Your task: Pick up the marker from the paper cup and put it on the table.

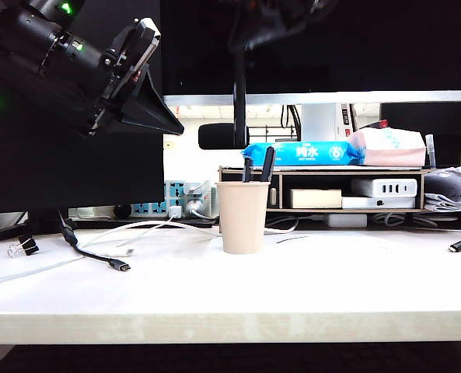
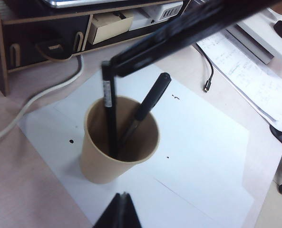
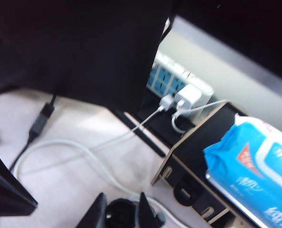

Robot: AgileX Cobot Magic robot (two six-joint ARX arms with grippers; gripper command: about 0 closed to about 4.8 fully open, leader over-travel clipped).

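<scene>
The beige paper cup (image 1: 243, 217) (image 2: 102, 161) stands upright in the middle of the white table (image 1: 308, 287). Two slim black pens (image 1: 267, 163) (image 2: 150, 102) stand in it. The black marker (image 1: 239, 101) (image 2: 179, 33) hangs upright above the cup, its lower end clear of the rim. My right gripper (image 1: 246, 39) (image 3: 121, 197), blurred at the top of the exterior view, is shut on the marker's upper end (image 3: 121, 214). High at the left, my left gripper (image 1: 176, 127) (image 2: 123, 195) is shut and empty, pointing toward the cup.
A white paper sheet (image 2: 202, 156) lies under the cup. Behind it a wooden shelf (image 1: 323, 190) carries a blue wipes packet (image 1: 300, 153) and a charger (image 1: 384, 187). Cables (image 1: 98, 256) and a binder clip (image 1: 26, 246) lie at the left, a cable end (image 1: 459, 245) at the right.
</scene>
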